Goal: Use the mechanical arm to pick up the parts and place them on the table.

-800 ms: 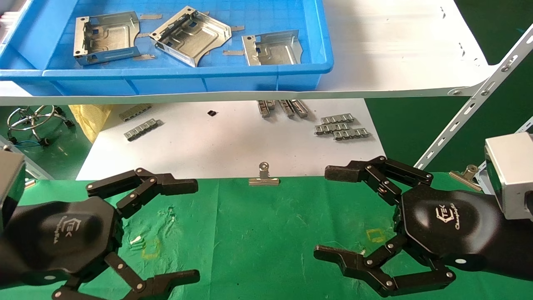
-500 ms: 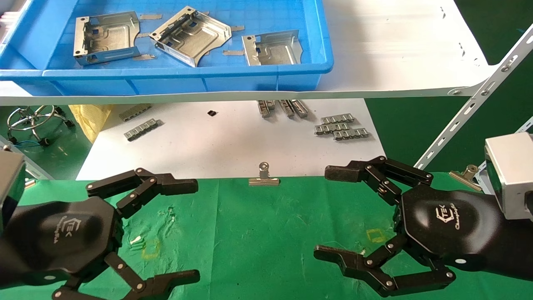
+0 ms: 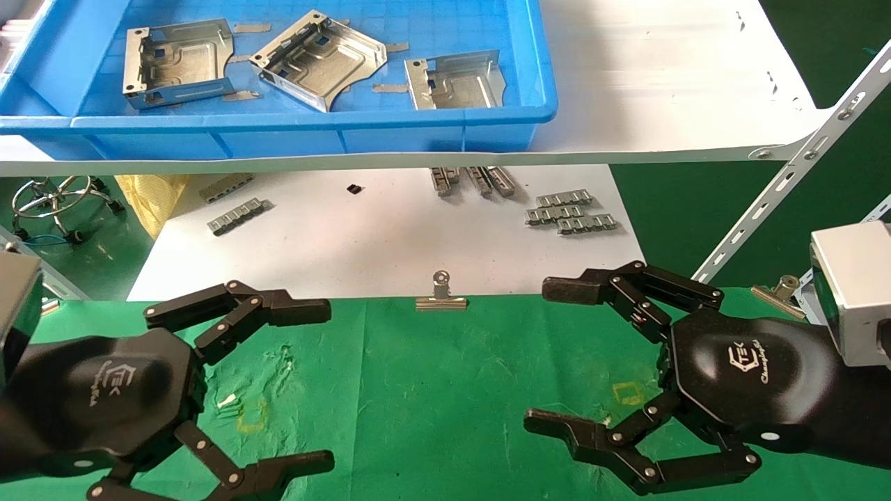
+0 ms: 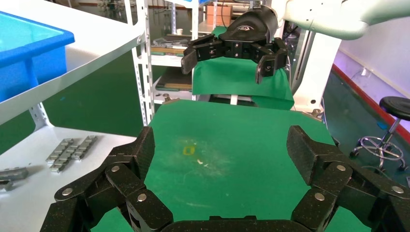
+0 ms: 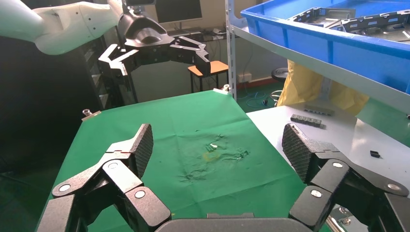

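Three silvery sheet-metal parts lie in the blue tray on the upper white shelf. The green cloth table lies below me and bears no part. My left gripper hovers open and empty over the table's left side, beside a yellow square. My right gripper hovers open and empty over the right side, beside another yellow square. The left wrist view shows the left gripper open over bare cloth. The right wrist view shows the right gripper the same.
A metal binder clip sits at the table's far edge, and another clip at the right. Grey link strips lie on the white sheet beyond. The shelf's slanted strut rises at the right.
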`<action>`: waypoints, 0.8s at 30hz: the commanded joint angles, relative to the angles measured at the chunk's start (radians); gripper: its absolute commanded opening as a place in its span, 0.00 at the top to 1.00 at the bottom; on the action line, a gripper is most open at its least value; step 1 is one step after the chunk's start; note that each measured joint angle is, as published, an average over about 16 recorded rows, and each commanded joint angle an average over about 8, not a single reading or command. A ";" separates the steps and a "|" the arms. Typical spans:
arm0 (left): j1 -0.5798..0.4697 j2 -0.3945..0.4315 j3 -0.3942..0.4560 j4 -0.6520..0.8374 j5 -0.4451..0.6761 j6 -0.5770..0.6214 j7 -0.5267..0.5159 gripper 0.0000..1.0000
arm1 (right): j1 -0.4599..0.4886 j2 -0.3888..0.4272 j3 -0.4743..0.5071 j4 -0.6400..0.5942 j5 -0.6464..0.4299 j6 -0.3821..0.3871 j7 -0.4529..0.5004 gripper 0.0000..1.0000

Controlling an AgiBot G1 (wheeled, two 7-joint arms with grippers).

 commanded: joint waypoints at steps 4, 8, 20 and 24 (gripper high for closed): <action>0.000 0.000 0.000 0.000 0.000 0.000 0.000 0.00 | 0.000 0.000 0.000 0.000 0.000 0.000 0.000 1.00; 0.000 0.000 0.000 0.000 0.000 0.000 0.000 0.00 | 0.000 0.000 0.000 0.000 0.000 0.000 0.000 1.00; 0.000 0.000 0.000 0.000 0.000 0.000 0.000 0.00 | 0.000 0.000 0.000 0.000 0.000 0.000 0.000 1.00; 0.000 0.000 0.000 0.000 0.000 0.000 0.000 0.00 | 0.000 0.000 0.000 0.000 0.000 0.000 0.000 1.00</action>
